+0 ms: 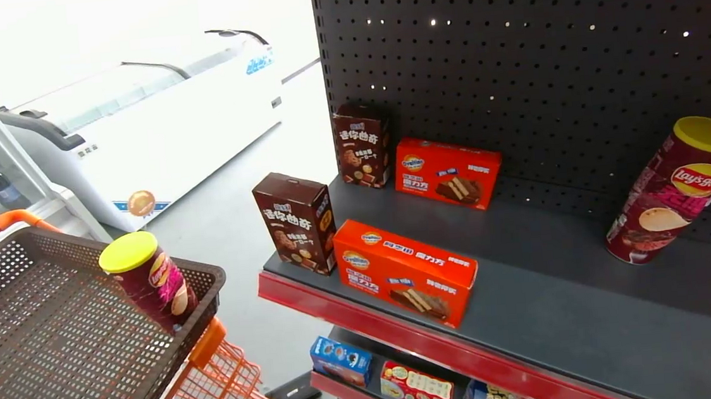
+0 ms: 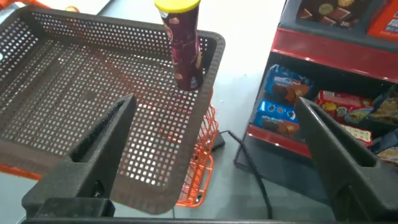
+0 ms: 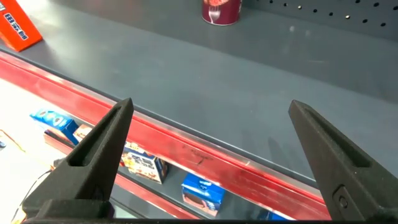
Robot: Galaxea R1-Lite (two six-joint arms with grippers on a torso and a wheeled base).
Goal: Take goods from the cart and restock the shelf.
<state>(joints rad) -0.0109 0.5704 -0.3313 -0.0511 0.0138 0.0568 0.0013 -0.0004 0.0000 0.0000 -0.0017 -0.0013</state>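
Observation:
A dark red chip can with a yellow lid [image 1: 149, 276] stands in the far right corner of the brown mesh cart basket [image 1: 36, 339]. My left gripper [image 2: 214, 134] hangs open above the basket's near right part, short of the chip can [image 2: 182, 46]. On the dark shelf [image 1: 565, 284] a second chip can [image 1: 672, 193] stands at the back right. My right gripper [image 3: 211, 134] is open over the shelf's red front edge [image 3: 186, 143], with that can [image 3: 221, 10] far beyond it.
On the shelf's left part stand two brown cookie boxes [image 1: 297, 222] [image 1: 362, 145] and two orange wafer boxes [image 1: 405, 271] [image 1: 447, 172]. Lower shelves hold boxed snacks [image 1: 341, 359]. The orange cart frame [image 1: 218, 388] stands left of the shelf, and a white chest freezer [image 1: 153, 126] is behind.

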